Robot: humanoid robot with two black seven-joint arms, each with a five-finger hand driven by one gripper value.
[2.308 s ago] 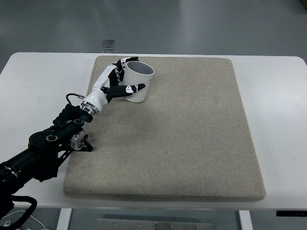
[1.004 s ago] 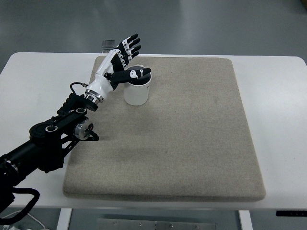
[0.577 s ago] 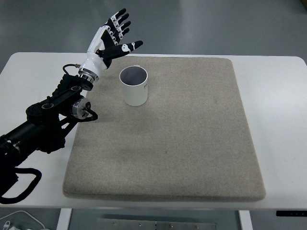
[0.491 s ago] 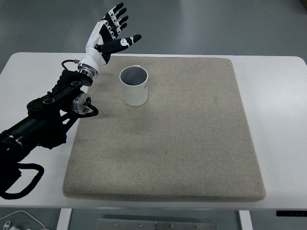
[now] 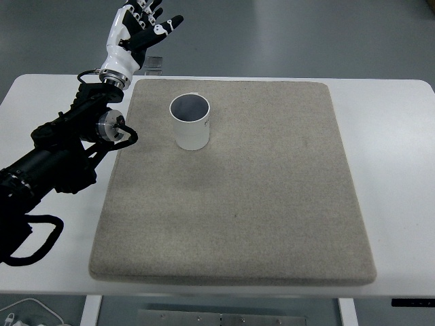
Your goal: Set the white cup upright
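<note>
Upright now: white cup [image 5: 189, 122] standing on its base on the tan mat [image 5: 272, 204], open mouth facing up, dark interior visible from above; placed in the mat's far-left quarter, nearer the far edge than the near one, well inside the left border; nothing touching it, nothing inside it that can be made out.

Mat lying flat on the white bench [image 5: 394, 170], covering most of its middle; bare bench surface showing as strips to left and right, a thin strip along the far edge and along the near edge.

Left robot hand [image 5: 136, 26] raised above and beyond the far-left corner of the mat, well apart from the cup, up and to the left of it; fingers [image 5: 147, 8] spread and pointing up and away, thumb splayed out to the right, palm empty, gripping nothing; white shell with black joints and black tips.

Black forearm [image 5: 61, 153] running from the wrist down toward the picture's left edge, crossing the bench's left strip and just overlapping the mat's left border; silver round joint housing and a loop of black cable showing just beside that border.

Small grey metal fitting [image 5: 155, 64] behind the bench's far edge, partly hidden by the wrist; detail too small to tell.

Grey floor beyond the bench.
</note>
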